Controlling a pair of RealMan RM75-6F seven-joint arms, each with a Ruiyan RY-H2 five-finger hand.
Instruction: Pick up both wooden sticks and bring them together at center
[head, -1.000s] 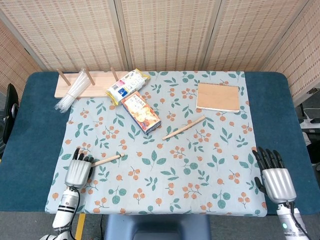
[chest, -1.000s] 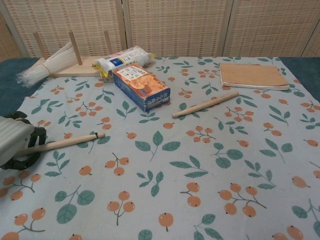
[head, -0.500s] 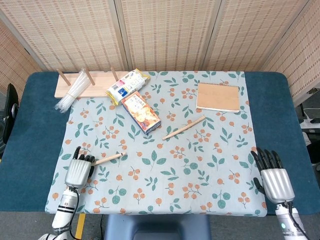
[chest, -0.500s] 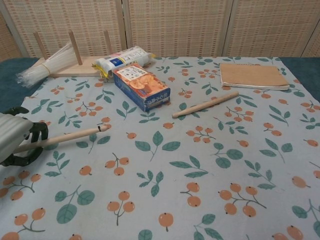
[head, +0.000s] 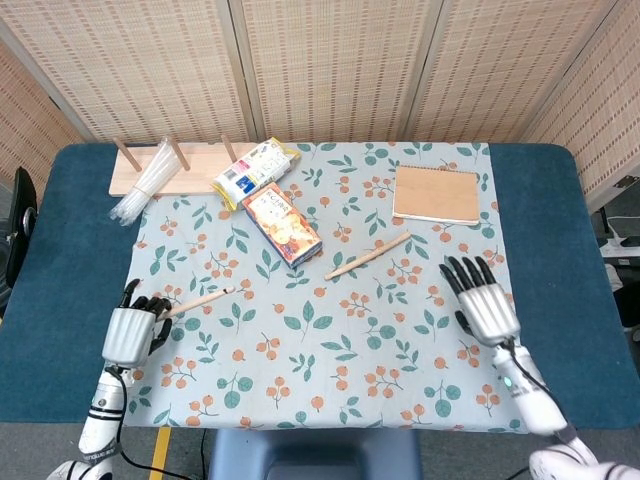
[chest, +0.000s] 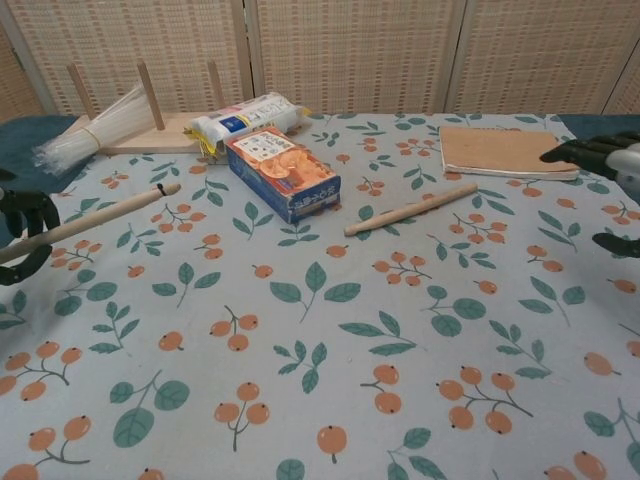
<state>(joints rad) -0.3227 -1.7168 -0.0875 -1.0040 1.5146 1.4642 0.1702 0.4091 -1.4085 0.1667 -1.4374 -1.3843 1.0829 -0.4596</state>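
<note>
My left hand (head: 131, 330) (chest: 22, 232) grips one wooden stick (head: 198, 300) (chest: 96, 214) by its near end and holds it lifted above the floral cloth at the left, its tip pointing right and away. The second wooden stick (head: 367, 255) (chest: 411, 209) lies flat on the cloth right of centre. My right hand (head: 480, 300) (chest: 603, 165) hovers with fingers spread to the right of that stick, apart from it and holding nothing.
An orange snack box (head: 281, 224) (chest: 281, 172) lies just left of the second stick. A notebook (head: 436, 193) (chest: 506, 151) sits at the back right. A wooden rack (head: 160, 172) with clear straws (head: 143, 188) and a white packet (head: 254, 170) stand at the back left.
My left hand has lifted its stick off the cloth. My right hand has moved from the table's near right corner inward toward the second stick.
</note>
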